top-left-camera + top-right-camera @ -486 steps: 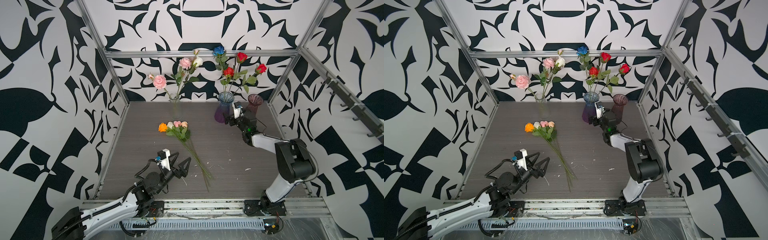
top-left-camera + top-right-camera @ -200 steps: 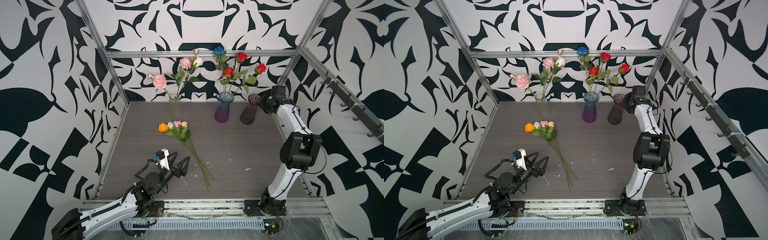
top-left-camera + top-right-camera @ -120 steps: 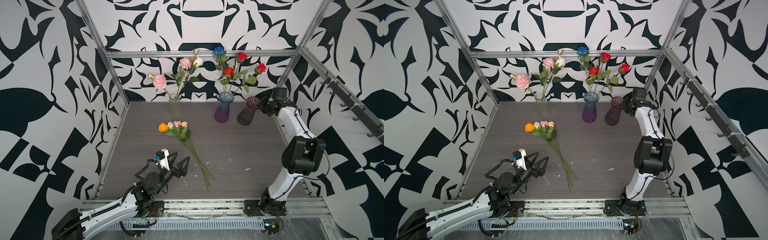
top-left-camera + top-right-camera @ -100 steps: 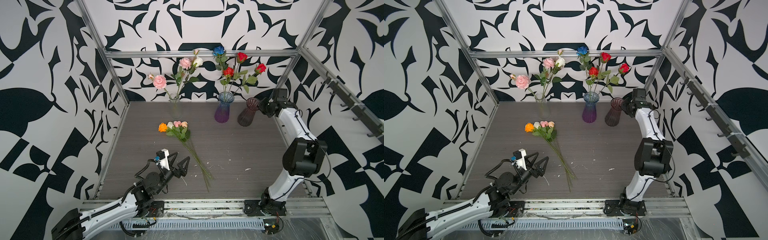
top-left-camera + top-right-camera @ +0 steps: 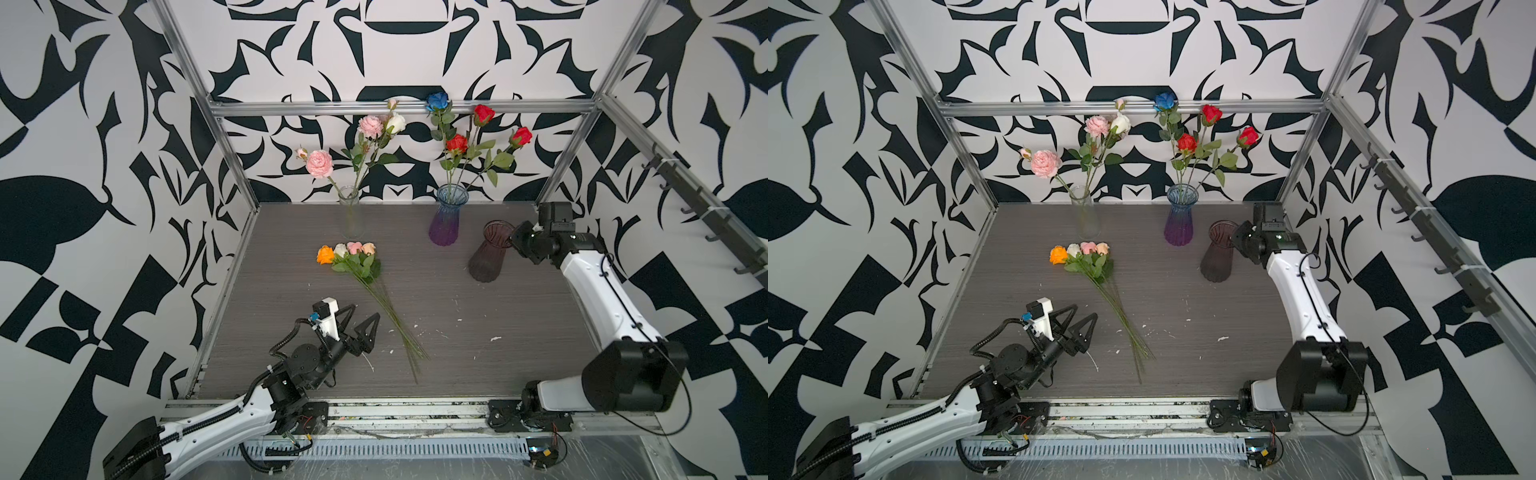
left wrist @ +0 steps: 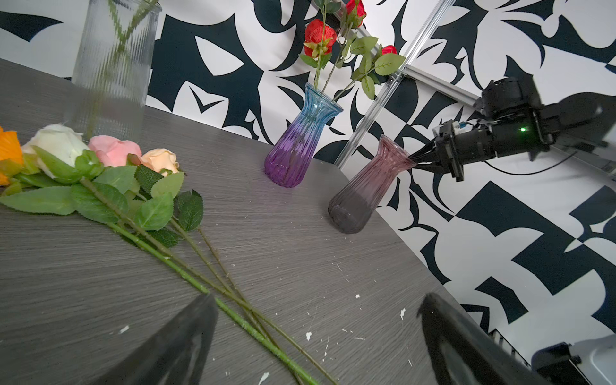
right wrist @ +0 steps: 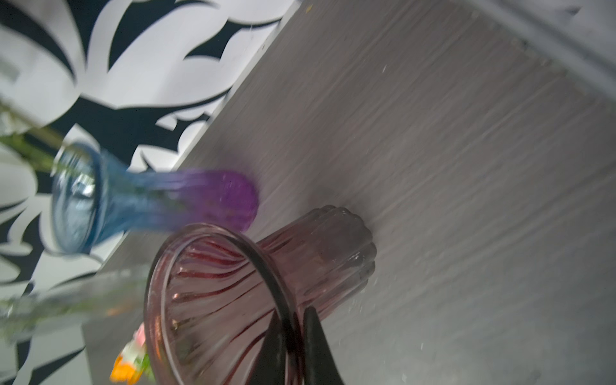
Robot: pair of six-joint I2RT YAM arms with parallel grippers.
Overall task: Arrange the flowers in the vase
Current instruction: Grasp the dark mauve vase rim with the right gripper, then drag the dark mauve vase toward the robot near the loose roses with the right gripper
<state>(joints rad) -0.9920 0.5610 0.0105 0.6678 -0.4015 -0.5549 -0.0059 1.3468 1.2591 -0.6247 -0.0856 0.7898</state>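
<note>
Top views, left to right: the clear vase (image 5: 349, 210) at the back holds pink and white blooms. In front of it four loose flowers (image 5: 353, 257) (orange, white, pink, peach) lie flat on the table (image 5: 478, 332), their stems running toward the front edge. The left end effector (image 5: 365, 311) hovers just beside those stems, jaws spread wide and holding nothing. The blue-to-purple vase (image 5: 446, 222) holds four roses, one blue and three red. The plum vase (image 5: 485, 257) is empty and tilted, its rim pinched in the closed right end effector (image 5: 514, 237). Judged progress: two vases are filled, and the loose bunch is yet to be placed. The plum vase stands near the table's right edge and the frame post, close to the blue-to-purple vase. The bare middle of the table offers the freest room for moving.
</note>
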